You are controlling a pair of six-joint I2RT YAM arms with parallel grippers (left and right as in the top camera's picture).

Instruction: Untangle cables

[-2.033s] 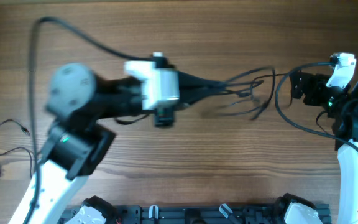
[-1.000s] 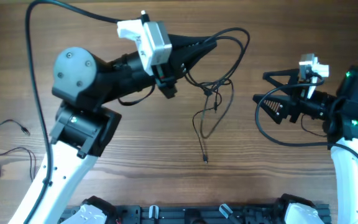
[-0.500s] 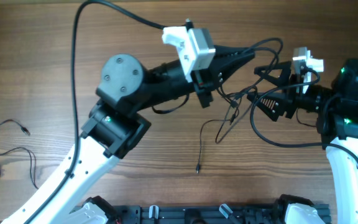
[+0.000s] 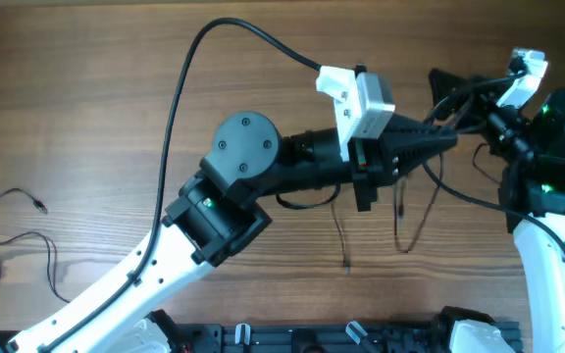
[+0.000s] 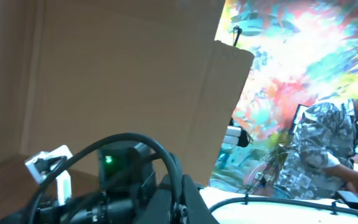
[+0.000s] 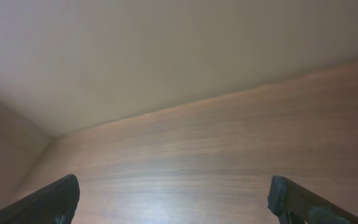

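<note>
My left gripper (image 4: pixel 445 140) reaches far to the right, raised above the table and shut on a bundle of thin black cables (image 4: pixel 398 211). The loose strands hang down below it, and one ends in a small plug (image 4: pixel 346 263). In the left wrist view its fingers (image 5: pixel 180 198) are pressed together. My right gripper (image 4: pixel 446 88) is just beyond the left one, open and empty. In the right wrist view (image 6: pixel 176 208) only bare wood shows between its spread fingertips (image 6: pixel 61 199).
A separate thin black cable (image 4: pixel 8 240) lies in loops at the table's left edge, its plug (image 4: pixel 39 205) free. The left arm's thick black supply cable (image 4: pixel 224 29) arcs over the far side. The right arm's own thick cable (image 4: pixel 469 196) loops near the grippers.
My left arm has swung right and carried the cable bundle towards the right arm. My right gripper has turned away to the far side. The hanging strands have shifted right.
</note>
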